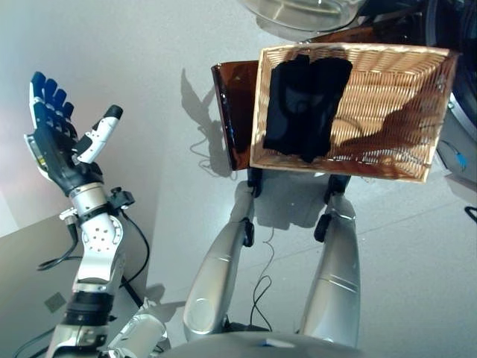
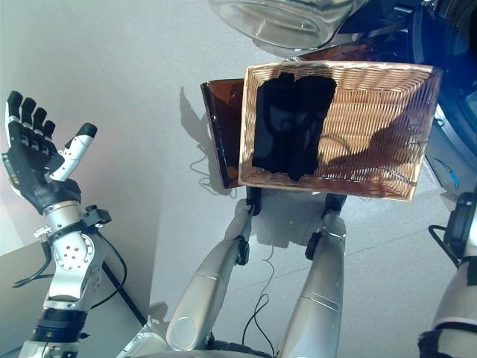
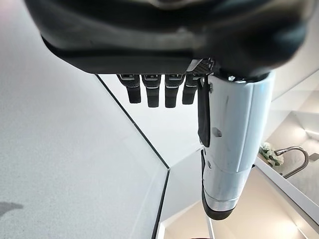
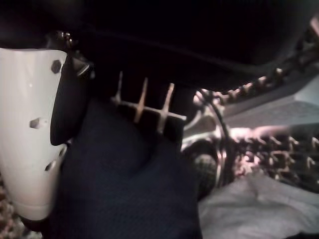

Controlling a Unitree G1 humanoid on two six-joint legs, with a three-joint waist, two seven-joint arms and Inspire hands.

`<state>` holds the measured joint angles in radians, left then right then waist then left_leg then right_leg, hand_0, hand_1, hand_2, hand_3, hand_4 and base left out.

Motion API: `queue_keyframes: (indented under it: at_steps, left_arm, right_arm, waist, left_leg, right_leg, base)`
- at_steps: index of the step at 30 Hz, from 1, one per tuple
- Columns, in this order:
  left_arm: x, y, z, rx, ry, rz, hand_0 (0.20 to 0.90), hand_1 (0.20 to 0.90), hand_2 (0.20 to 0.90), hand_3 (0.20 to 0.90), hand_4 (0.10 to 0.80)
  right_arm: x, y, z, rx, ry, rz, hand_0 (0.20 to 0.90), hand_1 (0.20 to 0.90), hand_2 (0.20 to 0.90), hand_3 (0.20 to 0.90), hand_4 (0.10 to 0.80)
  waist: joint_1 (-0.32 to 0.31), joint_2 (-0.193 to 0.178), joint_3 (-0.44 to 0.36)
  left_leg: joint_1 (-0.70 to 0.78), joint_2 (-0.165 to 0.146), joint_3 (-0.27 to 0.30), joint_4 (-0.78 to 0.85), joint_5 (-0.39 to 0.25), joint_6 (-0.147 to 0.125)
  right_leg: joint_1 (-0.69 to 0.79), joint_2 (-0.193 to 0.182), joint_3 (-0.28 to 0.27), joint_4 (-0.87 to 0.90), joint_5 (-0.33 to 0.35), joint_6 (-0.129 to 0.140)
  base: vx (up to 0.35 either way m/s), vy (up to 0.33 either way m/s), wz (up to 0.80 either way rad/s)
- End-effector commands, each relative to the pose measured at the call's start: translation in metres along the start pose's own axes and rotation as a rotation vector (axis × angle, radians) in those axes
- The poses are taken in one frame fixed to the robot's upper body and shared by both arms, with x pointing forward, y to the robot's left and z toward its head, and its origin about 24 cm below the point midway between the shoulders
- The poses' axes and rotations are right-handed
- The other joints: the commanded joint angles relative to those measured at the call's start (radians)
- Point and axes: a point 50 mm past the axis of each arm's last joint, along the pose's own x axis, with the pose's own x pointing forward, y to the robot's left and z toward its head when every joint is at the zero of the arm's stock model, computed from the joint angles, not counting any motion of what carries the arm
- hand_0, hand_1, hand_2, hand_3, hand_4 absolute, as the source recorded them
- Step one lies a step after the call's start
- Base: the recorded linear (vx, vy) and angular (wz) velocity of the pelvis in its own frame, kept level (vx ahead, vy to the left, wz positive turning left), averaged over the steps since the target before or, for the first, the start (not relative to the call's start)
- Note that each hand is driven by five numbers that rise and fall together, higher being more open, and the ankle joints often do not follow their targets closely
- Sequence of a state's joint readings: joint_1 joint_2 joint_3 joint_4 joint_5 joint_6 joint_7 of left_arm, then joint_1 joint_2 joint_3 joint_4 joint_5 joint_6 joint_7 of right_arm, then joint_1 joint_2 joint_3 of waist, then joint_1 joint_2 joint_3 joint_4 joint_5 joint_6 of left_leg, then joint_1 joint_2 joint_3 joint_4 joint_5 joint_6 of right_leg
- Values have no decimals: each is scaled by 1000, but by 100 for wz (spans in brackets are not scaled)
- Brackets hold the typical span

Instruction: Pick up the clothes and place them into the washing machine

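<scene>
A black garment (image 1: 305, 104) lies in the left half of a wicker basket (image 1: 387, 97) in front of me. My left hand (image 1: 56, 145) is raised far to the left of the basket, open and empty, fingers straight (image 3: 152, 92). My right hand (image 4: 27, 134) shows only in the right wrist view, in a dim place with a perforated wall (image 4: 279, 154). A dark blue cloth (image 4: 124, 179) fills the space between its white-covered thumb and its fingers, and the hand is shut on it. A pale grey cloth (image 4: 254, 204) lies beside it.
The basket rests on a brown stool (image 1: 232, 112). The washing machine's round glass door (image 2: 287, 22) stands out above the basket, and the machine's dark front (image 2: 455, 89) is at the right edge. Grey floor spreads to the left, with a wall behind my left hand.
</scene>
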<state>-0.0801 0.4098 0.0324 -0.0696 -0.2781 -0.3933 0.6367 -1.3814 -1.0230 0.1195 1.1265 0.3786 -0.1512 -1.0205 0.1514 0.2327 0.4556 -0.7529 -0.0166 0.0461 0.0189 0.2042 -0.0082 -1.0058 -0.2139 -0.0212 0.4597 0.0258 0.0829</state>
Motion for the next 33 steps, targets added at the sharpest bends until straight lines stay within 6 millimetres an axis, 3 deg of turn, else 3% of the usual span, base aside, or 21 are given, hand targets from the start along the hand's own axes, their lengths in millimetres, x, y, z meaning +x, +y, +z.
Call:
queue_keyframes:
  at_steps: [1,22,29,33]
  left_arm:
    - [3,27,18,-26,-114,100,900,900,900,900,800]
    - [8,39,18,-26,-115,111,900,900,900,900,800]
    - [9,35,17,-40,-107,81,900,900,900,900,800]
    - [12,37,17,-50,-109,110,900,900,900,900,800]
  right_arm:
    - [29,-21,54,1,-335,-28,900,900,900,900,800]
    - [21,-18,20,-32,-236,39,900,900,900,900,800]
    - [18,-21,-12,-56,-109,70,900,900,900,900,800]
    - [-11,-13,-47,-59,-16,131,900,900,900,900,800]
  waist:
    - [-1,37,-107]
    - [-9,21,-109]
    - [-8,10,-108]
    - [-12,8,-108]
  left_leg:
    - [40,33,-68,-78,-18,-85]
    - [48,31,-71,-54,-28,-85]
    - [43,28,-79,-42,-27,-86]
    - [35,25,-77,-27,-31,-83]
  right_leg:
    - [86,72,-24,-25,-121,-7]
    - [116,78,-28,-40,-113,-12]
    - [131,75,-42,-53,-103,-14]
    - [136,75,-45,-66,-93,-15]
  base:
    - [0,0,0]
    - [0,2,-1]
    - [-17,-3,5]
    - [-15,20,5]
